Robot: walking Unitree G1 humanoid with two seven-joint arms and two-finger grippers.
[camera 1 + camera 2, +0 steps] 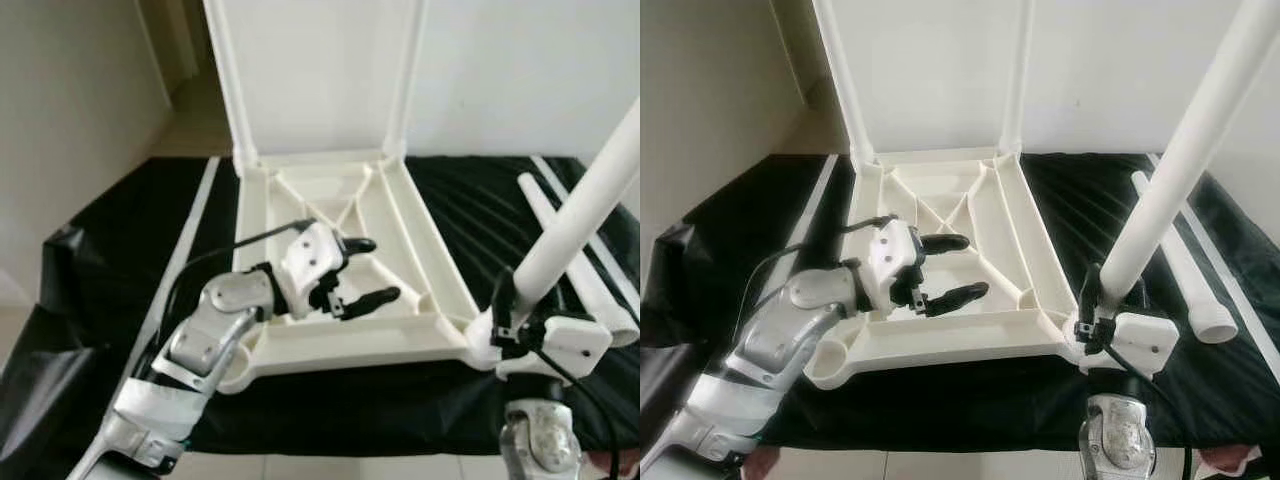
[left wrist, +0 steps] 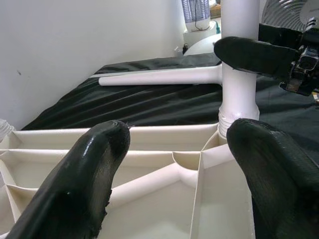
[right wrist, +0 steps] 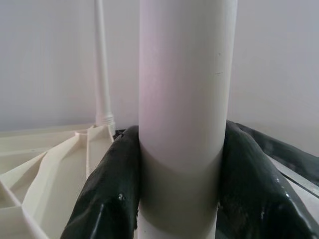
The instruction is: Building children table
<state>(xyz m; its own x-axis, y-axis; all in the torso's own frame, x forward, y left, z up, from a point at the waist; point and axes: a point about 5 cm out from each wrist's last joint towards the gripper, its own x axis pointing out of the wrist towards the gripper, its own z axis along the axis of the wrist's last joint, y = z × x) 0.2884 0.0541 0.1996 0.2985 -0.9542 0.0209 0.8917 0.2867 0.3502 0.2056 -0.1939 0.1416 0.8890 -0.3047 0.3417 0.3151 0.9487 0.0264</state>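
The left arm's silver forearm reaches in from the near left edge, its left gripper (image 1: 362, 272) hovering with fingers spread and empty over the ribbed underside of the upturned white tabletop (image 1: 400, 215), which lies on the black-draped bench (image 1: 110, 270). Just below and to the near side of that gripper sits an empty round corner socket (image 1: 833, 356), waiting for its leg. Beyond the gripper, two slim legs already stand upright in the far corners, the far-left leg (image 1: 224, 75) and the far-right leg (image 1: 405, 75), close to the wall. To the right, the right gripper (image 1: 1092, 300) pinches a thick white leg (image 1: 1180, 160) near its base, its fingers pressed on either side, with the leg's foot at the near-right corner socket and its shaft standing upright. Farther right of that gripper, a spare leg (image 1: 1185, 270) lies flat on the cloth. The step in hand appears to be seating the third leg; the next move likely calls for pressing or twisting it home while the free gripper steadies the frame.
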